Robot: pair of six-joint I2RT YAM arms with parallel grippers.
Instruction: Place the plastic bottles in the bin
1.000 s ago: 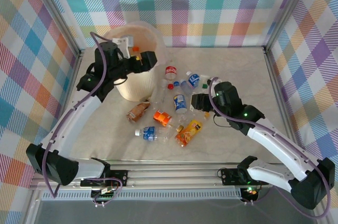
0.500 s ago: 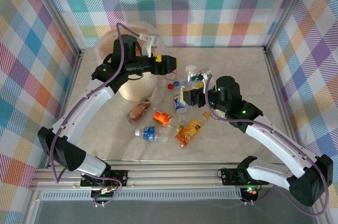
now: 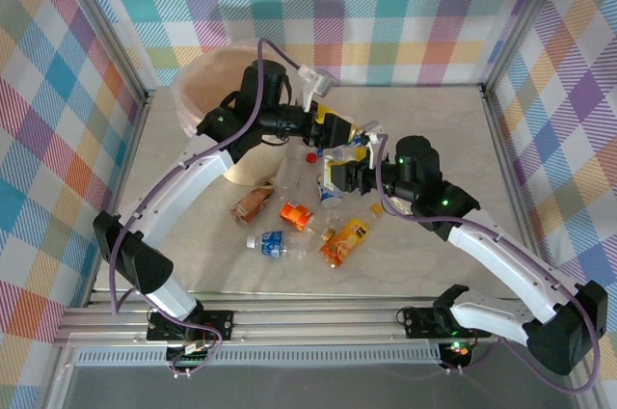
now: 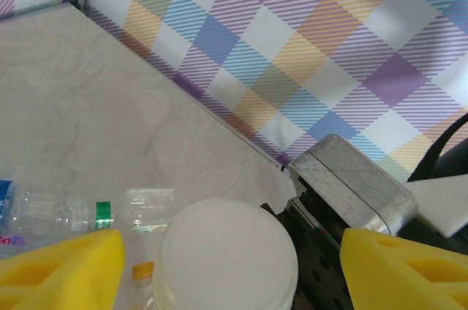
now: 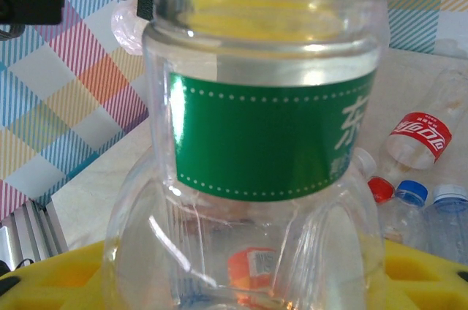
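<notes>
- Pale marbled tabletop [image 3: 434,139], fenced in by plaid walls [image 3: 386,4], carries the whole scene.
- A clear green-labelled bottle [image 5: 270,142] sits near the table's middle, gripped low on its body between the yellow pads [image 5: 58,281] of the right gripper [image 3: 339,176], which is closed on it.
- Its white cap [image 4: 227,251] lies between the yellow fingers [image 4: 58,270] of the left gripper [image 3: 339,131]. These fingers are spread wide, with a gap on each side of the cap.
- Loose bottles lie on the table around the pair:
  - a red-labelled bottle [image 5: 418,134] beyond them
  - a brown crushed bottle [image 3: 253,202]
  - an orange bottle [image 3: 296,216]
  - a blue-labelled bottle [image 3: 275,242]
  - a yellow-orange bottle [image 3: 345,240] nearer the arm bases
- The bin [image 3: 253,166] stands at the far left of the table, with the left arm reaching across its front.
</notes>
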